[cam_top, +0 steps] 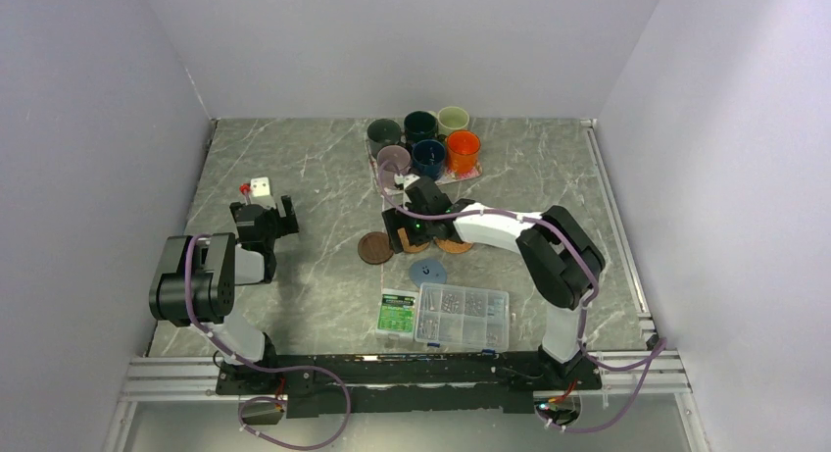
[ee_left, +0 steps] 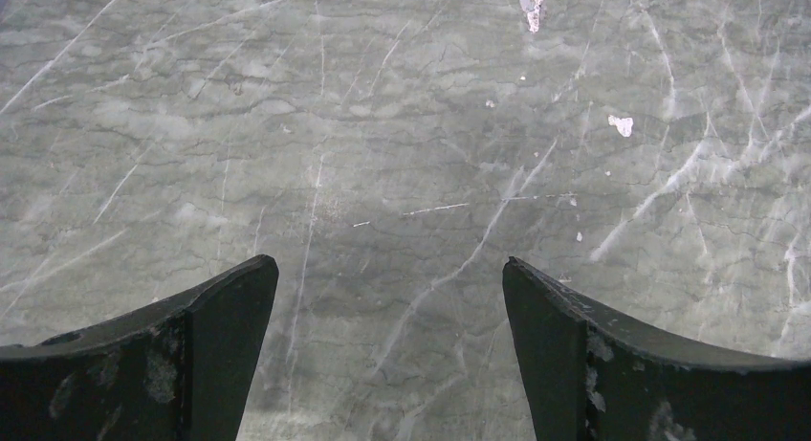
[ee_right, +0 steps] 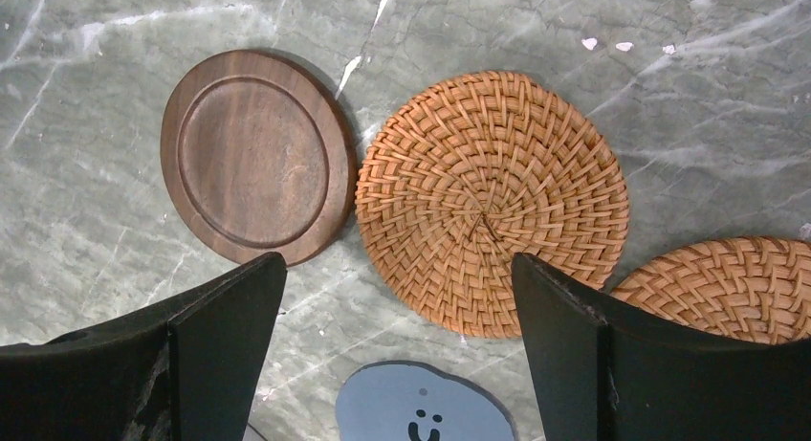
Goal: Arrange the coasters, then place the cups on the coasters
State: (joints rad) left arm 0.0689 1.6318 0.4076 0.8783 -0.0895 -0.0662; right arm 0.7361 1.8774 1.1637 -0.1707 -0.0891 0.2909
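**Top external.** The right gripper (cam_top: 421, 238) hangs over the coasters at the centre of the table (cam_top: 294, 168), its fingers hard to make out from here. A dark brown coaster (cam_top: 374, 247) lies to its left and a woven coaster (cam_top: 454, 244) to its right. A light blue coaster (cam_top: 427, 271) sits just below them in the frame. The six cups (cam_top: 423, 143) stand bunched at upper centre on a patterned tray (cam_top: 459, 175), none of them on a coaster. The left gripper (cam_top: 265, 209) is well apart at centre left, so the right arm is clearly the nearer one. A clear screw box (cam_top: 463, 315) sits at lower centre.

**Left wrist.** The left gripper (ee_left: 390, 297) has its fingers spread wide over bare marble, with nothing between them.

**Right wrist.** The right gripper (ee_right: 397, 278) also has its fingers wide apart and holds nothing. A tan woven coaster (ee_right: 492, 202) lies flat just above the fingertips. It is offset toward the right finger, and its lower edge runs behind that finger. Being round, it has no long axis to line up with. The dark brown coaster (ee_right: 253, 154), smooth wood with a raised rim, lies just beside it at upper left, their edges close. A second woven coaster (ee_right: 727, 283) shows at lower right, partly hidden. The light blue coaster (ee_right: 421, 412), printed with a small face, peeks in at the bottom edge. I judge a small shift right would centre the grip.
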